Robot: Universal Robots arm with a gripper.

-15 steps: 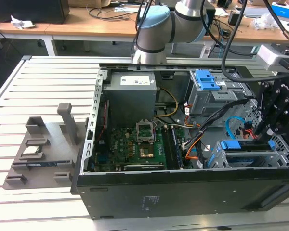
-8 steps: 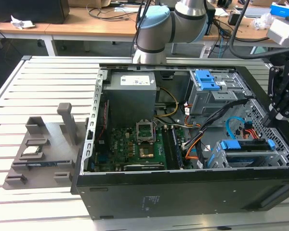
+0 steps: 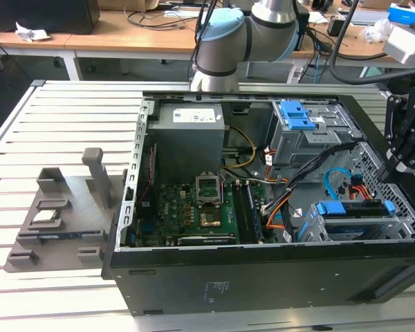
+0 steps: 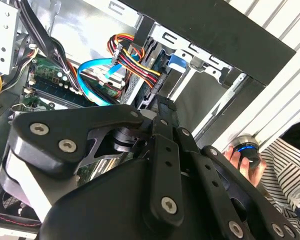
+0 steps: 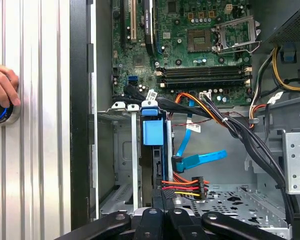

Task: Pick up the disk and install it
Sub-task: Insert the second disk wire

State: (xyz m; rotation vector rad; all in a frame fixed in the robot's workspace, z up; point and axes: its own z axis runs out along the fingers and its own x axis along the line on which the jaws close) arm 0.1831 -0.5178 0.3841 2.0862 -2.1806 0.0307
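While the gripper hangs at the exterior view's right edge above the open case, whether its fingers are open cannot be told. Lower right in that view, the disk sits seated in the cage; a hand rests on a knob.

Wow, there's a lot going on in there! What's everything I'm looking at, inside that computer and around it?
Open black metal computer case: one, on the slatted table.
Green motherboard: one, on the case floor.
Grey metal power supply box: one, at the case's back.
Grey metal cage with blue plastic latch: one, at the back on the exterior view's right.
Silver-grey disk in a bright blue bracket: one, standing in the front bay.
Grey plastic parts holder: one, on the exterior view's left.
Person's hand: one, on a round knob.
Black pincer: one, above the disk bay.
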